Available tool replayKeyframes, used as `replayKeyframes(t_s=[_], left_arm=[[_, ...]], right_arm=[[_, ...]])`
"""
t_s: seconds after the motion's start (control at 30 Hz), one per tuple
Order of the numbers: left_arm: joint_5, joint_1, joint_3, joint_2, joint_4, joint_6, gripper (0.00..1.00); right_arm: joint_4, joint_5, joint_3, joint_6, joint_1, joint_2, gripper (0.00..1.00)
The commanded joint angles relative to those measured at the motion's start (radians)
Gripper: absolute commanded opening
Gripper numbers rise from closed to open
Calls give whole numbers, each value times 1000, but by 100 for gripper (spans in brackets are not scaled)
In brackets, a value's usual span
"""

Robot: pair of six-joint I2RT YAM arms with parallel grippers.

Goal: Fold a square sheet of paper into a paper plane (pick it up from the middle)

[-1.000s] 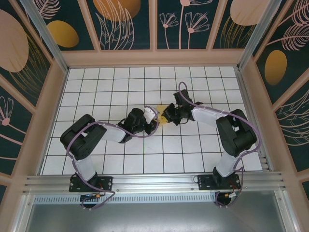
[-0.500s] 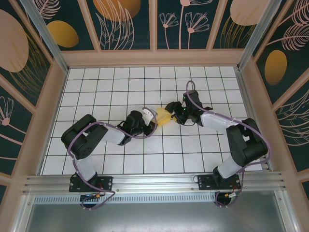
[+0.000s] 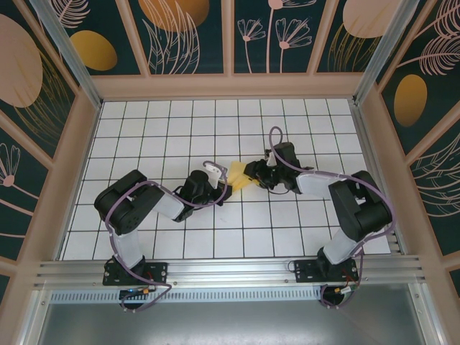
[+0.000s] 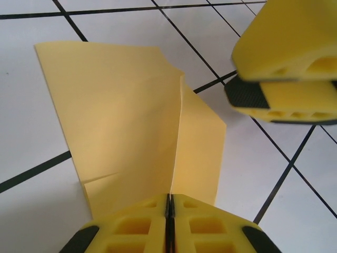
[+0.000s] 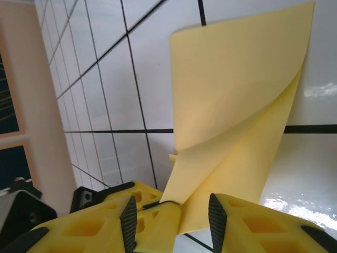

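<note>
**Part-folded sheet pinched at the table's centre**

*Top view.* A thin yellow square sheet of paper (image 3: 239,174), already partly folded, sits at the centre of the white tiled tabletop with black grid lines (image 3: 144,129). The left gripper (image 3: 224,182) reaches in just left of that centre, and the right gripper (image 3: 253,172) just right of it.

*Left wrist view.* The left gripper (image 4: 168,203) is clamped tight on a raised crease of the sheet (image 4: 126,116), its yellow fingers pressed together with the paper between them. The sheet slopes down to the tabletop on either side of that crease. The right gripper (image 4: 234,79), blurred, hovers above the tabletop and touches no paper.

*Right wrist view.* The right gripper (image 5: 172,203) has its jaws parted and grips nothing. A flap of the sheet (image 5: 231,105) curls up off the tabletop.

*Handling.* The paper looks very light, limp and easily creased. Lying flat on smooth tile it would offer no edge to grip, so the standing crease is probably the best hold. A one-sided pull could skew the fold or tear it.
</note>
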Motion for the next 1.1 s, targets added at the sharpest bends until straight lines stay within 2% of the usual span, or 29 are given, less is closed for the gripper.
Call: replayKeyframes(t_s=[0.0, 0.27, 0.47, 0.83, 1.07], left_arm=[[23, -2, -5, 8, 38, -23, 14], [8, -2, 30, -12, -84, 28, 17], [8, -2, 56, -11, -128, 34, 19], [3, -1, 100, -2, -203, 41, 24], [5, -2, 136, 10, -243, 44, 26]], right_arm=[[7, -45, 37, -19, 16, 39, 40], [-10, -39, 41, -12, 25, 78, 24], [-33, -30, 50, -22, 30, 108, 17], [-49, -21, 68, -26, 50, 146, 17], [-60, -8, 78, -26, 60, 170, 24]])
